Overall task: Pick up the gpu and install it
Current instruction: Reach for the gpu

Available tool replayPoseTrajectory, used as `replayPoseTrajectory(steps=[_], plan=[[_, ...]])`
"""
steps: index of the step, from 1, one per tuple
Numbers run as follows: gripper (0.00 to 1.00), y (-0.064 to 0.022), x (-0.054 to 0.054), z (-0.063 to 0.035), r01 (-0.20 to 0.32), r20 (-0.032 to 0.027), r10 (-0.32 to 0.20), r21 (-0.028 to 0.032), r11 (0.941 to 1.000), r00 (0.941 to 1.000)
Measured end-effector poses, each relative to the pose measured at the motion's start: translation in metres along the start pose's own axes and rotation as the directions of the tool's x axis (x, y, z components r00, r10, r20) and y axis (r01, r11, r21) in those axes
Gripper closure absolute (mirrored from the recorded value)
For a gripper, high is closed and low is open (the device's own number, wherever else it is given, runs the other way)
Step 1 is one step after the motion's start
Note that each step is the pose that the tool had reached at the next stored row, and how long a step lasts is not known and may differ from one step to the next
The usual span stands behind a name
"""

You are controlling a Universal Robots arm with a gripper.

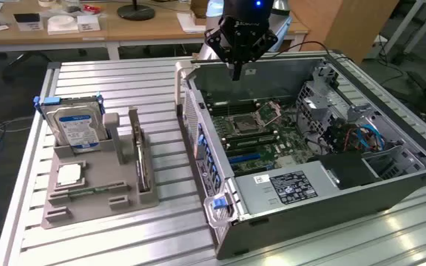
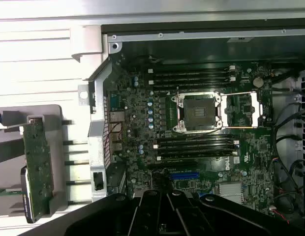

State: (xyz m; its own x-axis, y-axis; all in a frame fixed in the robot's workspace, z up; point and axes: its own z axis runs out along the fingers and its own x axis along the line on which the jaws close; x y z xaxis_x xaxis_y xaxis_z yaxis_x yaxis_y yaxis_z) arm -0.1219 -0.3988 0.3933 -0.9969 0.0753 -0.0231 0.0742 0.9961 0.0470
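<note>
One tool, closed tight and empty, hangs over the open computer case; well aside, the gpu stands edge-on, its green face plain in the wrist view.

Your end effector is black. Beneath it you see the dark green motherboard, with black memory slots and one bright blue slot, inside a dark grey case. Well away from the end effector, outside the case, the gpu shows green speckled with pale dots. It stands in a light grey holder on the silver, ribbed desk. The hard drive carries a blue and white label.
</note>
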Motion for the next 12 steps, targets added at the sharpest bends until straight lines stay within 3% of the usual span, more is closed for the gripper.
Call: replayPoseTrajectory(steps=[12], plan=[[0.89,-0.0004,0.0055,-0.0002,0.000,-0.0001,0.000,-0.0001,1.0000,1.0000]])
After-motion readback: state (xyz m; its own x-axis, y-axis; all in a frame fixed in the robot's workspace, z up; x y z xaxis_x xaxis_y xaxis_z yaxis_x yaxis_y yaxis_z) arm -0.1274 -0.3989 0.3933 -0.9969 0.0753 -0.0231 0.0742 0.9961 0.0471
